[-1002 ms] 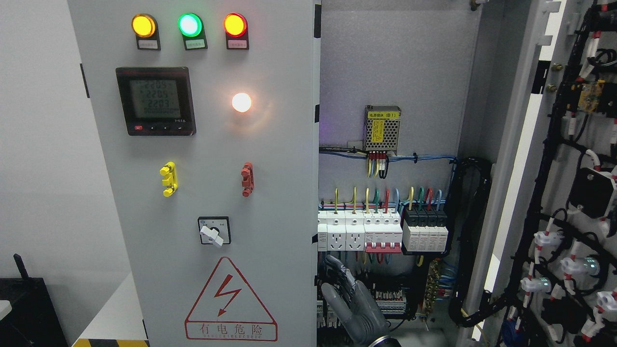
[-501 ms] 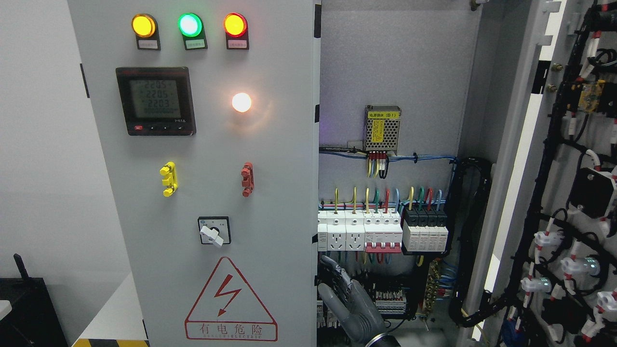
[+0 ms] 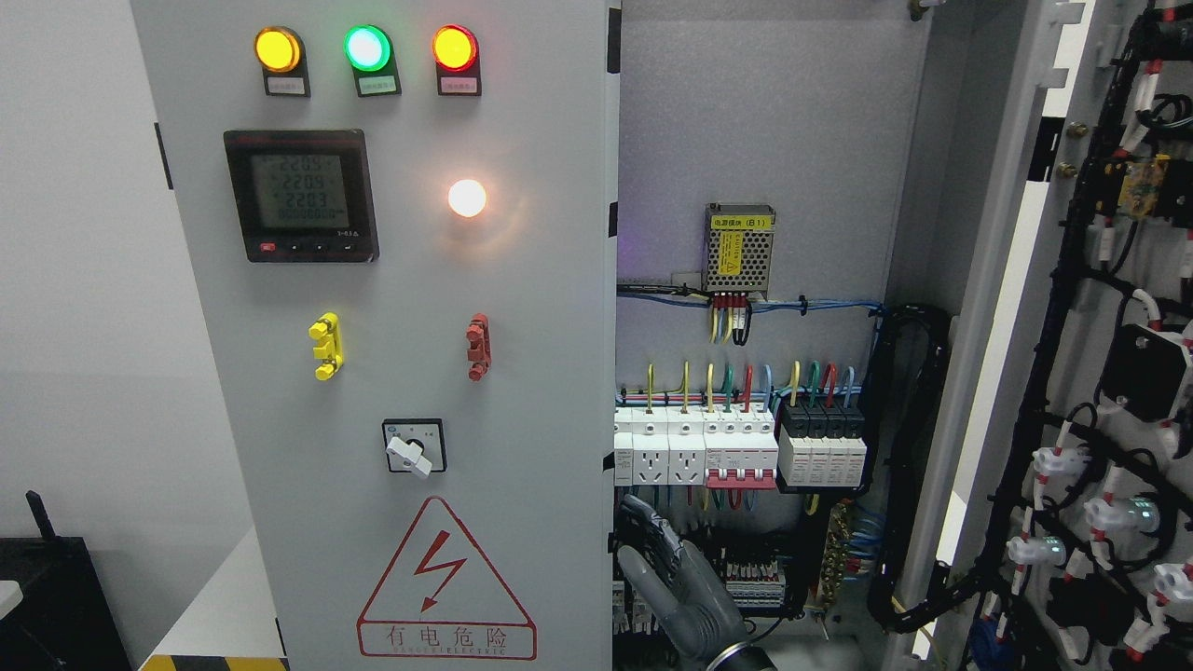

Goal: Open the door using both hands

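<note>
A grey hand (image 3: pixel 676 582) comes up from the bottom edge, just right of the middle. Its fingers (image 3: pixel 643 522) are straight and loose and hold nothing. It sits by the right edge of the left door (image 3: pixel 410 373). The right door (image 3: pixel 1016 280) is swung wide open, showing wires (image 3: pixel 736 382) inside.

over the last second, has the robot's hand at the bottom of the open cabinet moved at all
Barely. The hand drifted slightly left toward the closed door's edge and back part of the way; its fingertips remain just below the white breakers.
</note>
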`<state>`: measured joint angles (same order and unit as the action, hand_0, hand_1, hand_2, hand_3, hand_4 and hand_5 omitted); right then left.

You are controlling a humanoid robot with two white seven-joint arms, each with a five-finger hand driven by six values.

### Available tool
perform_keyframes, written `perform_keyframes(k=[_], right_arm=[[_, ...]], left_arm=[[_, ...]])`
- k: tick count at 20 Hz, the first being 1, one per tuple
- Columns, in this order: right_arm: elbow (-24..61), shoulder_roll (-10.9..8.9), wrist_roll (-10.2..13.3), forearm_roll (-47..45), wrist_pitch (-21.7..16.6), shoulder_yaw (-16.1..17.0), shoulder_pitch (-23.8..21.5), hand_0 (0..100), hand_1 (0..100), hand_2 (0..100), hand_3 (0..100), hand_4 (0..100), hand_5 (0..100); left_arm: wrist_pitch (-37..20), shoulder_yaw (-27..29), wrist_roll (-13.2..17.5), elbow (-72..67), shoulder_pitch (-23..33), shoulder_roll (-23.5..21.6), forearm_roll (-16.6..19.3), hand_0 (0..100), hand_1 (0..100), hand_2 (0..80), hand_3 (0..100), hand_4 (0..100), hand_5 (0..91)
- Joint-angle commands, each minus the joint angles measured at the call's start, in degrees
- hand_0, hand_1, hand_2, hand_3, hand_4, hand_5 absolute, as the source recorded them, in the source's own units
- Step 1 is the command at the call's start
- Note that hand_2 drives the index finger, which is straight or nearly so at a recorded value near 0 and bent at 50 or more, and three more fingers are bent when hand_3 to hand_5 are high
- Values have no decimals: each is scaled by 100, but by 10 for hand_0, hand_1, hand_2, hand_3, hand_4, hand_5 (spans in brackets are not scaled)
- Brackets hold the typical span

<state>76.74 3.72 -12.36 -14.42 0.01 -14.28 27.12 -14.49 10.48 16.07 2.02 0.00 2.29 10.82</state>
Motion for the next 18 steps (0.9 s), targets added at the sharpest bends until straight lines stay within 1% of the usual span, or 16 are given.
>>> perform_keyframes(k=[1, 18], right_arm=[[-124, -11, -3, -228, 16, -5, 30, 120, 389, 0, 0, 0, 0], [-247, -29, -30, -254, 16, -14, 250, 120, 389, 0, 0, 0, 0]], left_arm=[[-1, -2, 1, 0, 150, 0, -1, 120, 389, 0, 0, 0, 0], [-1, -2, 1, 0, 158, 0, -1, 120, 389, 0, 0, 0, 0]])
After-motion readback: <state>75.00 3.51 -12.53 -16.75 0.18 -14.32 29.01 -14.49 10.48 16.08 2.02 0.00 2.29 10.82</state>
